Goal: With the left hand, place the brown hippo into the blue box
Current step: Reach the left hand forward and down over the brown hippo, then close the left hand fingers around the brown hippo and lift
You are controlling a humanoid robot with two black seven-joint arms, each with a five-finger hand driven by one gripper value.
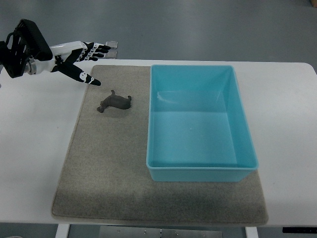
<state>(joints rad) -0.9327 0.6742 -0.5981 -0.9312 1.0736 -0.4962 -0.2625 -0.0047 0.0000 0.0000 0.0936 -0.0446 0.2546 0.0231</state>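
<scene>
A white table (29,148) carries a grey mat (104,173). On the mat's right part stands the blue box (198,171). The left hand (81,59) hovers at the mat's far left corner, fingers spread, holding nothing. The brown hippo (115,102) lies on the mat, just left of the box.

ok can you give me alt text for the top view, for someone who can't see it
A small brown hippo lies on a grey mat just left of an empty blue box, on a white table. The robot's left hand, fingers spread and holding nothing, hovers at the mat's far left corner, apart from the toy.
</scene>
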